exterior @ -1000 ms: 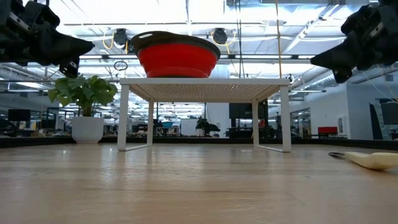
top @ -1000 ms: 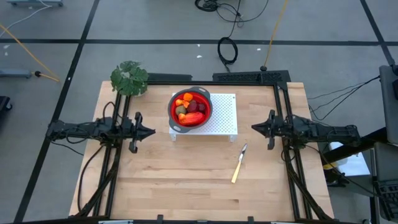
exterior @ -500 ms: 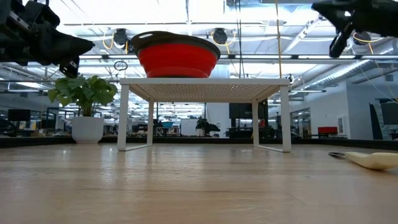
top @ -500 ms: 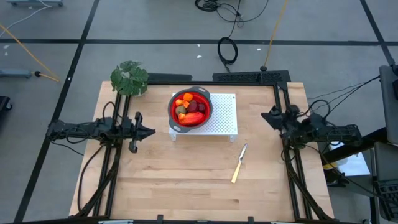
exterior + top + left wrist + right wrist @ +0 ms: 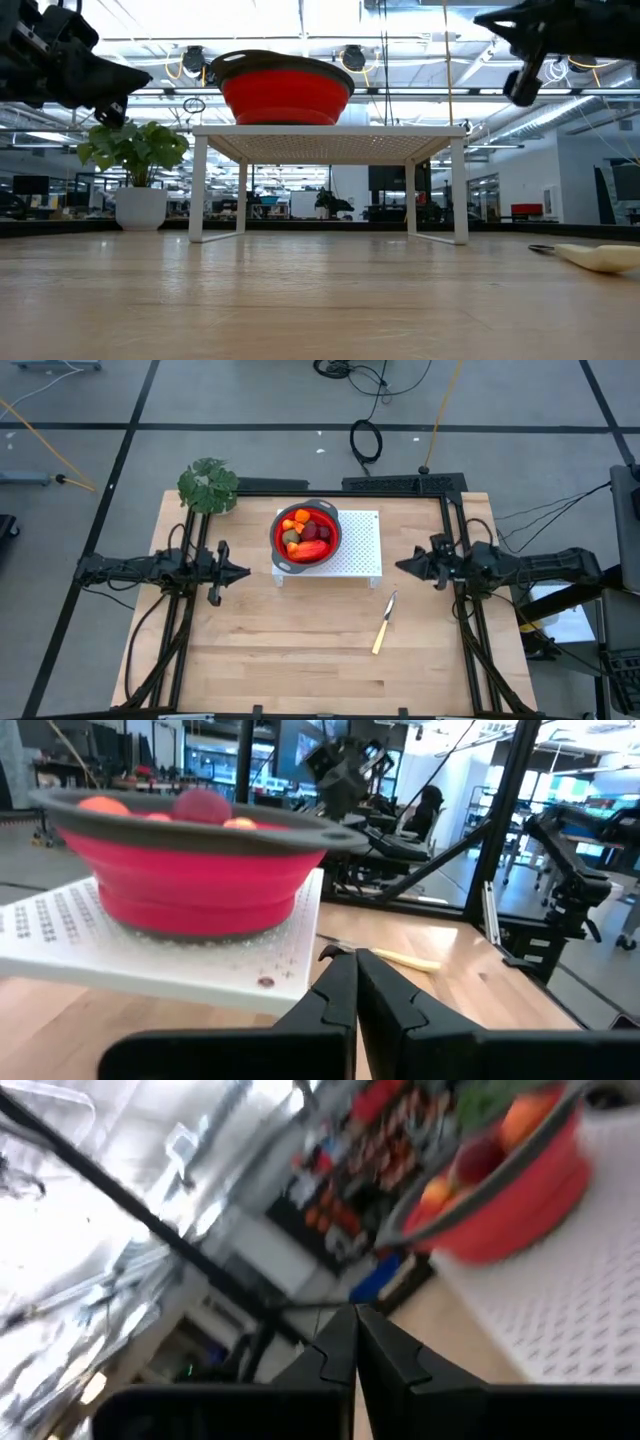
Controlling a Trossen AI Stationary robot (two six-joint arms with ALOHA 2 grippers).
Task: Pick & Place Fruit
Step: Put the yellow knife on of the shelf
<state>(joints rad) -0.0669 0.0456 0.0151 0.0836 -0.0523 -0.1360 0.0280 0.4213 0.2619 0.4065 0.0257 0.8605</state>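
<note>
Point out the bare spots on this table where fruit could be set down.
Free: the wood in front of the white rack, left of the knife; also between the plant and the rack. Crowded: the rack, filled by the red bowl.

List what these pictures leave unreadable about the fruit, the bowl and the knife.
- Fruit: the high view shows the pieces too small to count; in the low view the bowl wall hides them all.
- Knife: the low view cuts it off at the picture's edge.
- Right wrist view: motion blur smears the bowl and fruit, so no piece can be told apart.
- Left wrist view: only the tops of a few pieces show above the rim.
</note>
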